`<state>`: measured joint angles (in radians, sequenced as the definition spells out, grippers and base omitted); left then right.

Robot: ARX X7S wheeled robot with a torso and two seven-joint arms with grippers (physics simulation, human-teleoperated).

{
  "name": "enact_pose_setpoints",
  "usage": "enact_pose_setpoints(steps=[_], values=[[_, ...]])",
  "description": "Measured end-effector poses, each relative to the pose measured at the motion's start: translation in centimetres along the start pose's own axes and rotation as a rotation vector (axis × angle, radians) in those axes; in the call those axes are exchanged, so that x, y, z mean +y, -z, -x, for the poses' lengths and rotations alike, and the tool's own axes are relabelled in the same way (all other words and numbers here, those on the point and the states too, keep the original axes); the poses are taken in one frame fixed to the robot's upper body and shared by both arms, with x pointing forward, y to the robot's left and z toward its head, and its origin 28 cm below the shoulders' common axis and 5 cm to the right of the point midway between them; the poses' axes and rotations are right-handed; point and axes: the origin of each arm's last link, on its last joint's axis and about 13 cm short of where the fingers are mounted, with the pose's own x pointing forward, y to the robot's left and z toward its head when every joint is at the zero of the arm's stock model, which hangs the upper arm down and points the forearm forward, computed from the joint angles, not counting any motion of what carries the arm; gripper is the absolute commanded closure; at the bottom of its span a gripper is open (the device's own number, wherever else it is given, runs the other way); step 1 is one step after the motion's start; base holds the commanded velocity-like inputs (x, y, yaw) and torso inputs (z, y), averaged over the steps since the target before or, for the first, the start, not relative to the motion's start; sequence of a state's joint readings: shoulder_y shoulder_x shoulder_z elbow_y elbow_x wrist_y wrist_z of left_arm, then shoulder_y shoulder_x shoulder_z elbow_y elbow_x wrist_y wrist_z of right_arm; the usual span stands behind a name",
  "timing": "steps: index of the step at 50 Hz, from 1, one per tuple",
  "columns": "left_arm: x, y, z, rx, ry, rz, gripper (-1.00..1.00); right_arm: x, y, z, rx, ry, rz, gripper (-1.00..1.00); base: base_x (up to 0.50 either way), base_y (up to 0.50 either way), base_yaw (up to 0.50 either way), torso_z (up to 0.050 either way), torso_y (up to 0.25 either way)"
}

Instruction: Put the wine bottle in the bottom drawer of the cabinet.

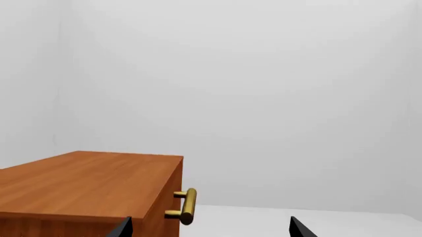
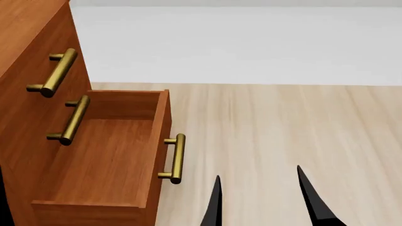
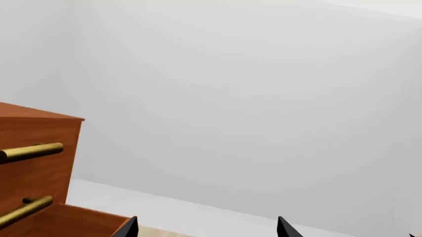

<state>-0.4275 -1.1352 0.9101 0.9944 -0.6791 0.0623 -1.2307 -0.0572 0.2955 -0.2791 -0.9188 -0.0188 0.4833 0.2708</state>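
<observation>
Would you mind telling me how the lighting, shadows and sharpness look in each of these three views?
Head view: flat, even light, no cast shadows on the pale plank floor, soft highlights on the brass bar handle of the open reddish-brown bottom drawer. Left wrist view: sharp throughout, the reddish-brown wooden cabinet against a bare grey wall with gentle shading. Right wrist view: equally crisp, no glare or blur.

The cabinet [image 1: 86,185] shows its flat reddish-brown top and a front corner, with one brass bar handle [image 1: 187,206] standing off its front face. Two dark jaw tips of the left gripper [image 1: 209,228] stand apart, nothing between them. Behind is plain pale wall.
</observation>
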Motion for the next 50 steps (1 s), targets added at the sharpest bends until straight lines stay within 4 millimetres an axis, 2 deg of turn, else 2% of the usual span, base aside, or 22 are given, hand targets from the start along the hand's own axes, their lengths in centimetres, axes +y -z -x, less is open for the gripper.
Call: enact_pose_setpoints(steps=[26, 39, 50], values=[[0.1, 0.0, 0.0, -0.002, -0.006, 0.001, -1.0, 0.0, 0.2, 0.0, 0.01, 0.007, 0.002, -1.0, 0.33, 0.0, 0.0, 0.0, 0.0], [0.1, 0.0, -0.1, -0.001, -0.003, 0.001, -1.0, -0.3, 0.1, 0.0, 0.023, 0.012, 0.008, -1.0, 0.0, 0.0, 0.0, 0.0, 0.0], [0.0, 0.0, -0.1, -0.001, -0.002, 0.001, -1.0, -1.3, -0.2, 0.8, 0.038, 0.029, 0.049, -1.0, 0.0, 0.0, 0.0, 0.0, 0.0]])
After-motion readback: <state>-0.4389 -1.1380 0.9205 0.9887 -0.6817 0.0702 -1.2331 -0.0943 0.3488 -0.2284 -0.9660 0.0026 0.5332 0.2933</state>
